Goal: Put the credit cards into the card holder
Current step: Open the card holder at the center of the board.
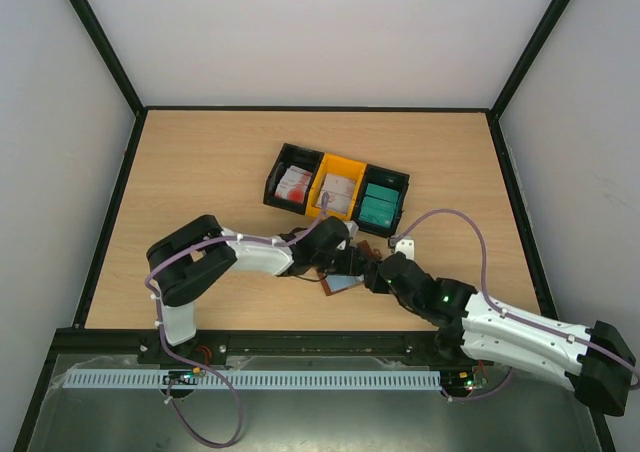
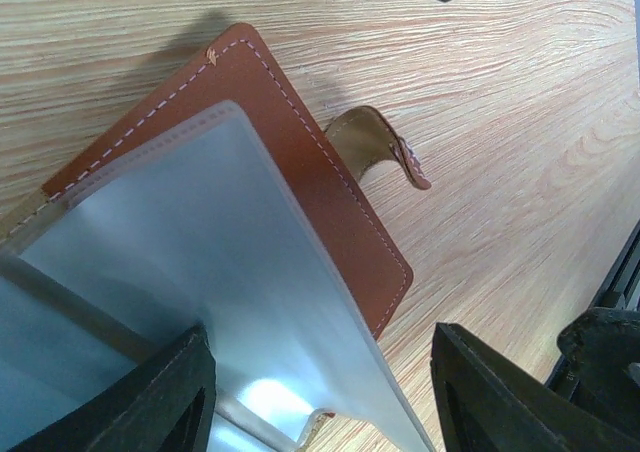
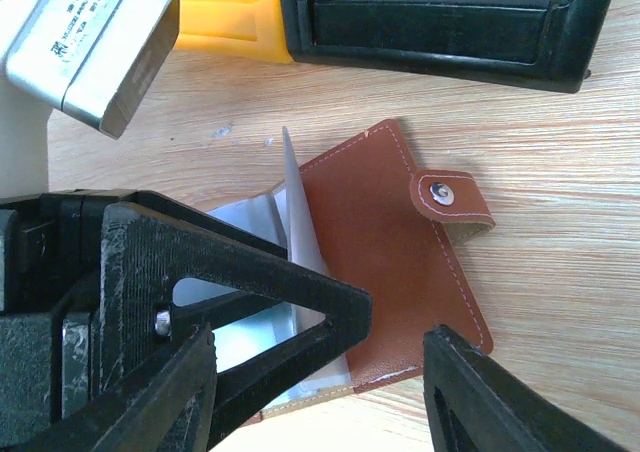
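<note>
Here, left gripper [image 2: 318, 372] is spread wide over the open wallet [image 3: 385, 262]; one finger [image 2: 150, 402] sits at the pale pockets [image 2: 200, 272], contact unclear, grasping nothing. Right gripper [image 3: 318, 372] is likewise released above the brown cover. Wallet lies on the table [image 1: 200, 172], just before three bins. Left black bin [image 1: 272, 187] has white-red cards [image 1: 295, 184], yellow bin [image 1: 345, 162] white-pink cards [image 1: 337, 190], right black bin [image 1: 390, 172] teal cards [image 1: 380, 204].

Your left gripper [image 1: 343, 268] and right gripper [image 1: 371, 275] meet at the open card holder [image 1: 341, 284] on the table [image 1: 220, 162], just in front of three bins [image 1: 345, 163]; teal credit cards [image 1: 378, 204] fill the right-hand black bin [image 1: 389, 176].
</note>
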